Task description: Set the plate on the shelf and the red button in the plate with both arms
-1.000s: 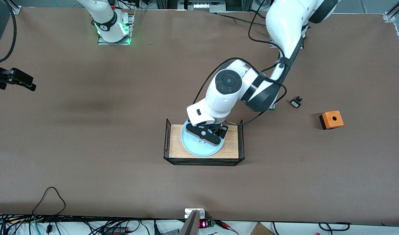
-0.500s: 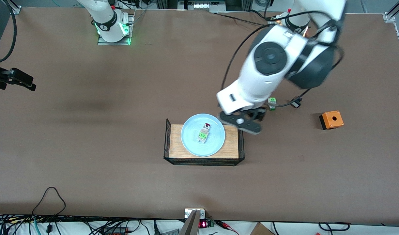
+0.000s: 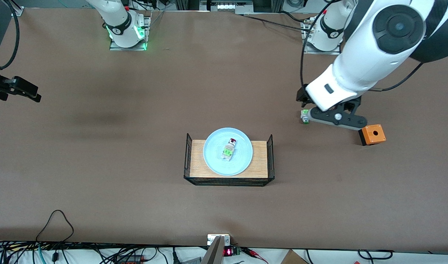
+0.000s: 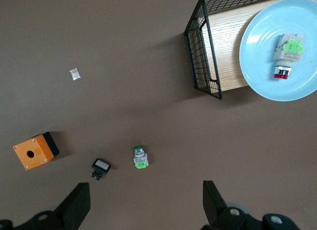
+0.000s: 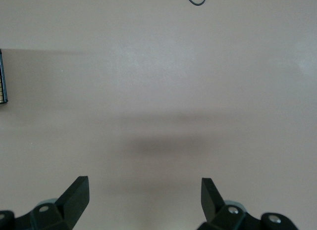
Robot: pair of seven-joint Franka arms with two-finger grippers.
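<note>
Lying on the pale blue plate [image 3: 228,151], the red button [image 3: 228,149] has its long axis slanted, its red cap pointing toward the robots' bases and a little toward the left arm's end of the table. The plate sits in a wire-sided tray [image 3: 189,154] with a wooden floor, near the middle of the table. Going across the front view, the right gripper [image 3: 15,90] waits at the right arm's end of the table, its fingers spread wide over bare brown surface and holding nothing. The left gripper [image 3: 337,118] hangs with its jaws wide and empty, over the table between a green-capped switch [image 3: 304,116] and an orange box [image 3: 372,134]. The left wrist view adds a small black and white switch [image 4: 100,169] and a tiny pale scrap [image 4: 74,74], the switch hidden under the arm in the front view.
</note>
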